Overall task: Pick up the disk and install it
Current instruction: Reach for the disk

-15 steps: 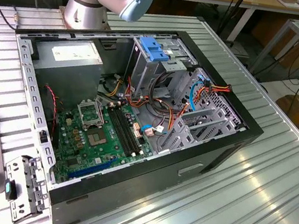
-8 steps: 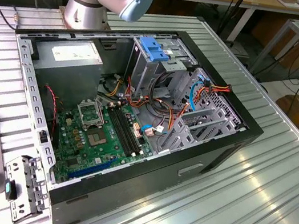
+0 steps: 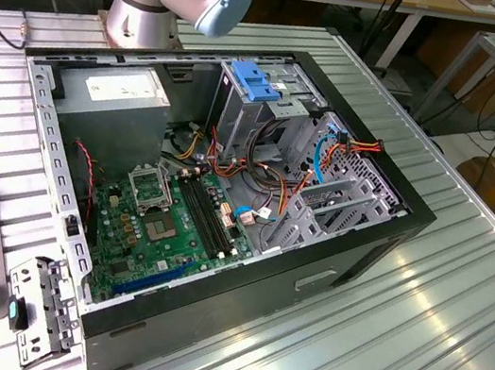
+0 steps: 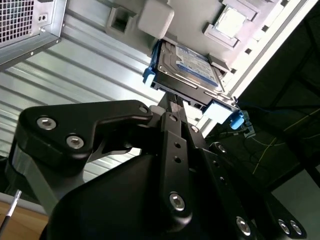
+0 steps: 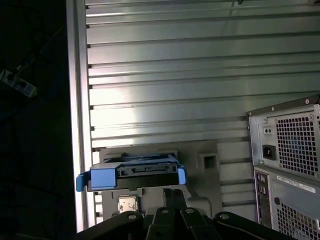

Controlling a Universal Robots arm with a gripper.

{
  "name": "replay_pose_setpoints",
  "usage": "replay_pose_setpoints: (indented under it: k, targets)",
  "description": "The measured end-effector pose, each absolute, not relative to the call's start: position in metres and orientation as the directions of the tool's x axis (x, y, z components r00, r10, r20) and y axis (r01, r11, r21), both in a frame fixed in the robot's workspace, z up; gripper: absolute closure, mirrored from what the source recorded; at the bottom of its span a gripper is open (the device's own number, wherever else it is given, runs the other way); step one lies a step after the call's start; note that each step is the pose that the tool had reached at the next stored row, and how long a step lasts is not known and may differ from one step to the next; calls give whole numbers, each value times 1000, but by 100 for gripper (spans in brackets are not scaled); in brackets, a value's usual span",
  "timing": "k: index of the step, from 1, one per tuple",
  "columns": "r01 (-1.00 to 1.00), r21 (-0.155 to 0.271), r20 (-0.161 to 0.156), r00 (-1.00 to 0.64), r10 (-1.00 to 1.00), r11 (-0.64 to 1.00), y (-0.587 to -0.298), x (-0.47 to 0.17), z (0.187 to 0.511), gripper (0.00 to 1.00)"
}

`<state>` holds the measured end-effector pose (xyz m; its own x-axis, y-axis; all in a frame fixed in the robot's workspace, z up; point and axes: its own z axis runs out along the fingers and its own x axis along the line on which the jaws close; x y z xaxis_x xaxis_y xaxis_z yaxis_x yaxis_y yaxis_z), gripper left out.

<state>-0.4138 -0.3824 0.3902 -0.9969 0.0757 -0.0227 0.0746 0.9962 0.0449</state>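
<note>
My gripper [image 4: 175,100] has its fingers [image 4: 170,118] drawn nearly together, with nothing visible between them. The tips stand above the disk [image 4: 187,62]; I cannot tell whether they touch it. In both wrist views the disk stands upright on a grey fixture [image 5: 200,175], which rests on the ribbed table [image 5: 175,75] outside the case [image 3: 340,259], so the pick-up is not yet made. The blue tab [image 5: 102,177] projects from one end of the carrier. In the exterior view the open case fills the centre, my arm base [image 3: 143,13] stands at 11 o'clock, and the drive cage [image 3: 239,121] sits at 1 o'clock from the motherboard [image 3: 170,215]. I judge the disk to be stiff, dense for its size and sensitive to shock. Its metal face is smooth and likely to slip. The plastic carrier rails offer better friction but may flex slightly. Take hold across the two long carrier edges near mid-length, so that the weight hangs balanced. Avoid the tab, which looks too thin to bear load, and the connector end.
</note>
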Motion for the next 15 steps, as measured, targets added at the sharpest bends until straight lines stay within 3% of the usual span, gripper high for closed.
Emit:
replay_pose_setpoints:
  k: [15]
  targets:
    - [75,45,-23,-997,76,996,-377,-462,388,89]
